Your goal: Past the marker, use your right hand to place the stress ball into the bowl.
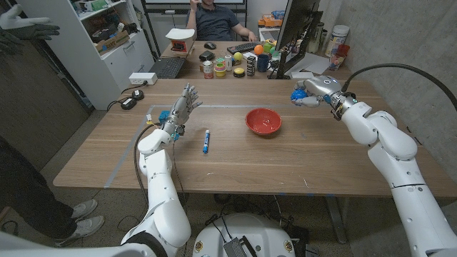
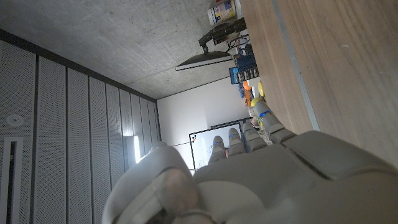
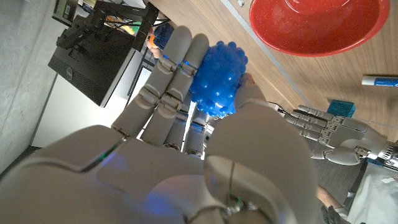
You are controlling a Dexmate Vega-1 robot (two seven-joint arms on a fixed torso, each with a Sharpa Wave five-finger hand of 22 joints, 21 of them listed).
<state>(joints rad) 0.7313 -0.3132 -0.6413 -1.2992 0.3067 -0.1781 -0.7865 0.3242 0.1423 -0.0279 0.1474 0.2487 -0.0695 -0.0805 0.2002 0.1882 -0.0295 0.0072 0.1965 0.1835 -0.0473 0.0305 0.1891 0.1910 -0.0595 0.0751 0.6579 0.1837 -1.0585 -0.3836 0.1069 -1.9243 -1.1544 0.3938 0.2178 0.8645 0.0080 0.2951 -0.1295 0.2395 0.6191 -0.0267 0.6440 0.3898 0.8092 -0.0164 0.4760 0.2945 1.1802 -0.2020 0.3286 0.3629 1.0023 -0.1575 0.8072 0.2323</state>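
Head view: right robot hand [image 1: 312, 93] grips the blue stress ball [image 1: 296, 93] above the table, right of the bowl [image 1: 263, 121].

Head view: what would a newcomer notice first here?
Probably the red bowl at the table's middle, then the knobbly blue ball held in the right hand, raised to the bowl's right. The left hand stands with fingers spread, beside a blue marker.

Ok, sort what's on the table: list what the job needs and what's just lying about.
Job:
stress ball, blue and knobbly, held in the right hand
red bowl
marker

Lying about:
small blue block by the left hand
power strip
black laptop
monitor
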